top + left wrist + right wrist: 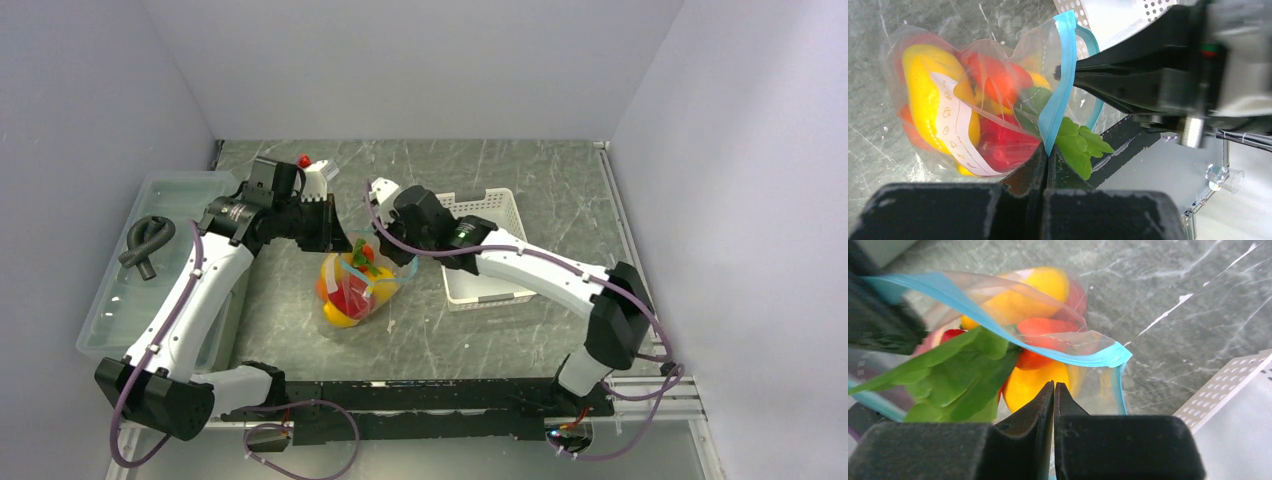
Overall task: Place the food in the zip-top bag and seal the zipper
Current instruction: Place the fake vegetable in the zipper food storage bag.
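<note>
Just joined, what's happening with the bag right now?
The left gripper pinches the teal-blue zipper strip of the clear plastic zip-top bag, which already holds yellow, red and orange toy food. The right gripper, jaws together, sits at the bag's mouth. A green leafy piece pokes out; the zipper is unsealed.

Grey marbled table (520, 180) carries the zip-top bag (350, 298) beneath both jaws, a white perforated basket (482, 294) to their right and a translucent bin (108, 312) to their left.

Readable words or numbers: we find none.
White panel (959, 131) on the zip-top bag (998, 55): we see a row of small outline drawings, too small to read as letters.
</note>
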